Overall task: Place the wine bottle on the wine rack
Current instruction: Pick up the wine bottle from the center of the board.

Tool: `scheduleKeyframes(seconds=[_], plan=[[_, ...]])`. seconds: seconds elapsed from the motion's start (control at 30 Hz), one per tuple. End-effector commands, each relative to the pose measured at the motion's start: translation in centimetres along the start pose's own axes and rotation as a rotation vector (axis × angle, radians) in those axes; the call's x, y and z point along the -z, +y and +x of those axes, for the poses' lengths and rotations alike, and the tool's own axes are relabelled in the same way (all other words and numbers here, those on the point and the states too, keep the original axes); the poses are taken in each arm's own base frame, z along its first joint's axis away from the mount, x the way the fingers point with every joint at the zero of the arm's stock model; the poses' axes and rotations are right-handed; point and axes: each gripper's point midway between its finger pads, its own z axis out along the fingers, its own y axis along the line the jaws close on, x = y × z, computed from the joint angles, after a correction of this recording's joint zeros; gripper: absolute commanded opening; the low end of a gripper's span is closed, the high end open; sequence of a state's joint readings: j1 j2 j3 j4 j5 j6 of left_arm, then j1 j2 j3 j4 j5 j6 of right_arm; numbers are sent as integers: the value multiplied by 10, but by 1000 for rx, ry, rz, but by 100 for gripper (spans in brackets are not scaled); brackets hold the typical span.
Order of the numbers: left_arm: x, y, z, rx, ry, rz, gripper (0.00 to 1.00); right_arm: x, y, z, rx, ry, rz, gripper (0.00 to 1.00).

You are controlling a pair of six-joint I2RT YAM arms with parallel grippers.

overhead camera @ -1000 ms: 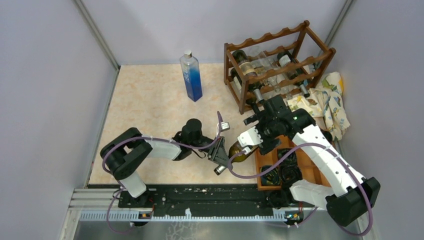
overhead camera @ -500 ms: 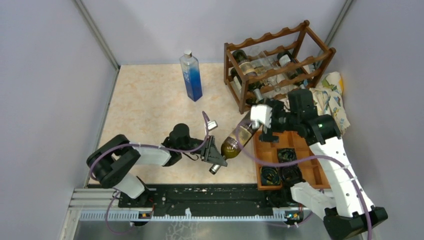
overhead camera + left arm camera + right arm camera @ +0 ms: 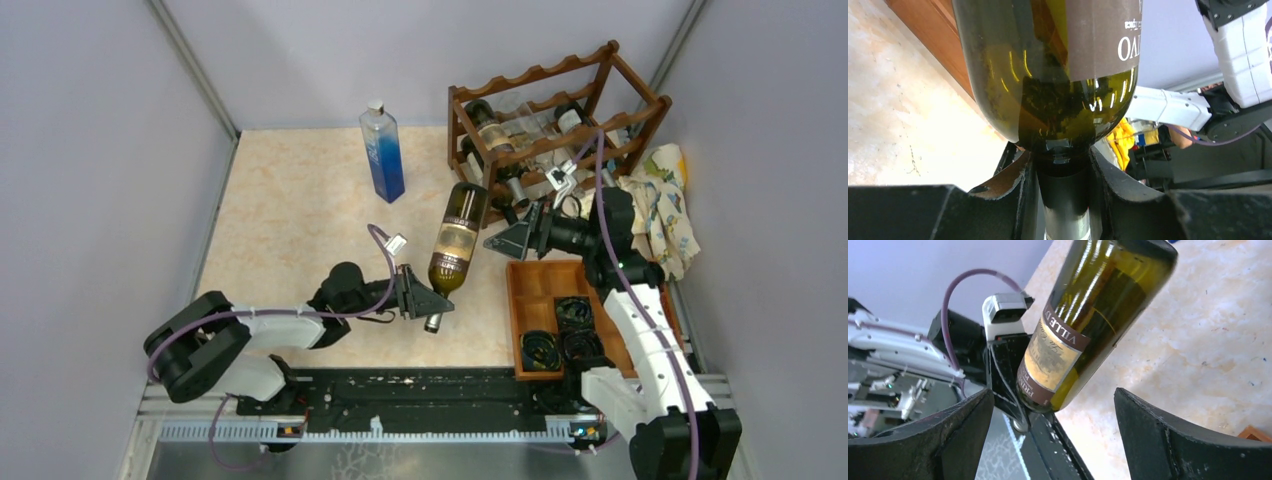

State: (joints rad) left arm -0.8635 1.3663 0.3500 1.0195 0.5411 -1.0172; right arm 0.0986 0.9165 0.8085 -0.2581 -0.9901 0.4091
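1. Rack of dark reddish-brown wood with scalloped rails (image 3: 545, 72) stands at the far right of the beige stone-patterned table (image 3: 290, 210). Several dark and clear glass bottles (image 3: 490, 125) lie across its tiers.
2. A flat wooden compartment tray (image 3: 545, 285) sits on the near right. Black coiled items (image 3: 560, 340) fill its near compartments.
3. The olive-green glass wine bottle with a tan label (image 3: 458, 240) is held tilted above the table between tray and table centre. Its base points up toward the rack's front left post, near it but apart.
4. The left end effector (image 3: 428, 303) is clenched on the bottle's neck.
5. The right end effector (image 3: 508, 240) is released, its fingers spread wide just right of the bottle's body without touching it.
6. A tall clear-and-blue square bottle (image 3: 383, 155) stands upright, well left of the rack.
7. A yellow-patterned cloth (image 3: 655, 205) lies by the right wall.
8. Open table surface stretches from the held bottle to the left wall.
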Motion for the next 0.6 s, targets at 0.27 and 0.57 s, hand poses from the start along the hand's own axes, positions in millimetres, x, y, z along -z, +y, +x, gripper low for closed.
scheduleKeyframes(seconds=[0.27,0.57], plan=[[-48,-65,-59,-204,-298,161,0,-30,6,-9,-173,-92,-50,98],[-80,-77,-49,-197,-306,196,0,-38,6,2,-171,-68,-68,96]])
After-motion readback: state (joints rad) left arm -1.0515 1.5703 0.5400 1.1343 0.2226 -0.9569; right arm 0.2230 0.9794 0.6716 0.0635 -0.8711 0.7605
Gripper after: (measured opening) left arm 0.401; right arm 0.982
